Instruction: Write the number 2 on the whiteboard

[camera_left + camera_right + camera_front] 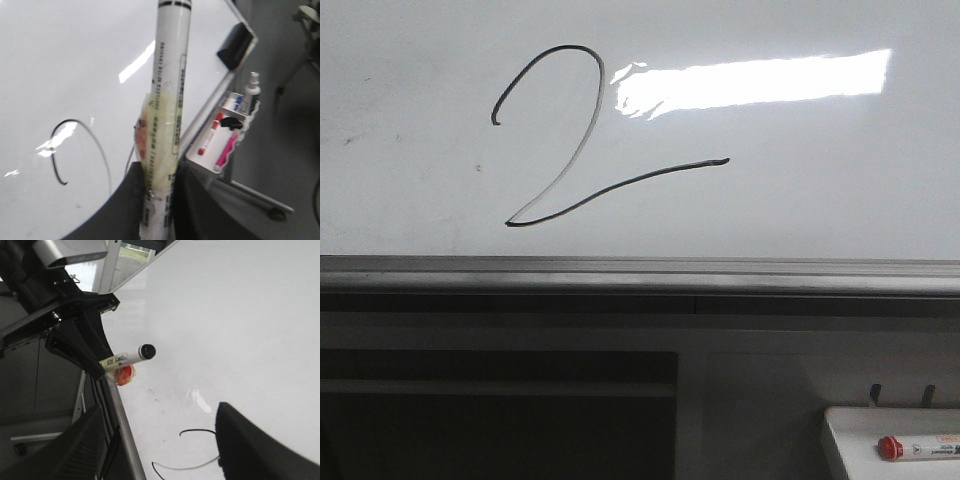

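Observation:
The number 2 [650, 176] is drawn in thin black line on the whiteboard [800, 190], left of a bright light reflection. No gripper shows in the front view. My left gripper [159, 172] is shut on a white taped marker [172, 75], held off the whiteboard [60, 60]; part of the 2 [75, 120] shows beside it. My right gripper [160, 435] is open and empty, near the whiteboard [240, 315], with part of the 2 [197, 430] between its fingers. The right wrist view also shows the held marker [130, 356].
A grey metal rail [640, 272] runs along the board's lower edge. A small white tray [860, 440] at the lower right holds a red-capped marker [920, 447]. In the left wrist view the tray [227, 135] holds several pens, and a black eraser [235, 45] sits on the board.

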Motion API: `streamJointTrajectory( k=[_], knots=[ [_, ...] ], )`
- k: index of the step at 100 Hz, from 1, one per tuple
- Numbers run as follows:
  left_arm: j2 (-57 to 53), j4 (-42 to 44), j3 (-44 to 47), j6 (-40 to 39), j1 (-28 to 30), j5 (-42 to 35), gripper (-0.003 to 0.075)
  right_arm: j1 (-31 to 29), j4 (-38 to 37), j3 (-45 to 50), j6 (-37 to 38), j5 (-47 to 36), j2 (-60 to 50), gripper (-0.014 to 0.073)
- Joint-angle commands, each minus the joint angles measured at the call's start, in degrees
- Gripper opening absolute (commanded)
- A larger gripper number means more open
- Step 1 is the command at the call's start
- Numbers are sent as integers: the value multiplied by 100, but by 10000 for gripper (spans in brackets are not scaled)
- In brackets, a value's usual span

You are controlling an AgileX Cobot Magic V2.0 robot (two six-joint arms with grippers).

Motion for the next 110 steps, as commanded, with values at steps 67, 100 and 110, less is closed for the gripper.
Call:
streamJointTrajectory(
  k=[67,100,110],
  knots=[
    [1424,-1167,1098,-602,545,-4499,-20,-536,363,830,463,493,-105,-71],
    [2351,-1267,769,-602,545,-4684,-20,-536,712,1105,463,481,-105,-71],
    [2532,-1267,706,-602,545,-4649,-20,-536,752,1115,463,491,-105,-71]
  ],
)
